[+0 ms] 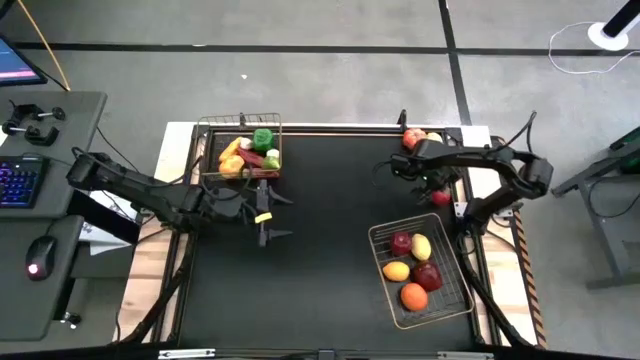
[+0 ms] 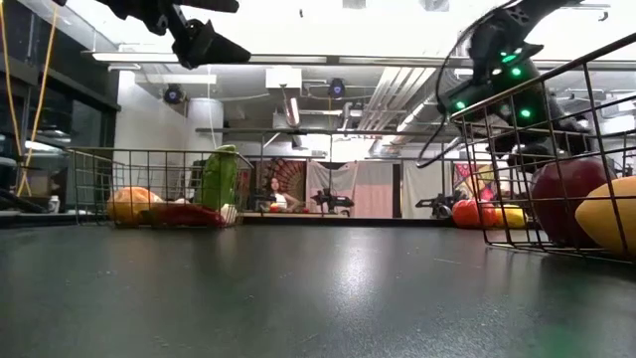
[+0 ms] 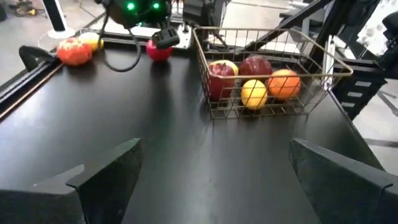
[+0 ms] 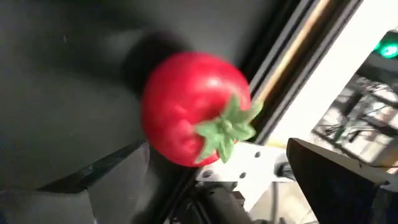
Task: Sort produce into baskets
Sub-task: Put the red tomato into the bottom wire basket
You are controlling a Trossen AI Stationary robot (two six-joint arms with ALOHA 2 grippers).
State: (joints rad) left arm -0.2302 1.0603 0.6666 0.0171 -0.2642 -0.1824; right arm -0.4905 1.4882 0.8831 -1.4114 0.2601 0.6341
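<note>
Hovering directly over a round red toy tomato with a green leafy calyx [image 4: 198, 115], the right gripper [image 1: 437, 188] has its two dark fingers spread wide and empty, one either side of the fruit in the right wrist view. That is the relation that matters: target sits straight below and between the jaws, so my read is the next move is a plain descent and close.

Tomato lies on the black tabletop [image 1: 320, 250] right against the metal edge rail, on the rail side of the gripper. It is near-spherical, so no real long axis; the calyx points sideways toward the rail, meaning it lies tipped on its side, not stem-up. The rail-side finger has little room, so a clip on the rail is the risk.

Silvery wire-mesh basket [image 1: 447, 305] holding red, yellow and orange fruit is nearby, toward the arm's base from the gripper.

Left gripper [image 1: 266, 215] waits beside the coppery-rimmed wire basket of vegetables [image 1: 240, 123], jaws also wide, holding nothing. It is well apart from the tomato; the right arm is clearly nearer.

Two more pieces, reddish-orange [image 3: 74, 51] and yellow [image 3: 91, 41], sit at the far corner beyond the right gripper.
</note>
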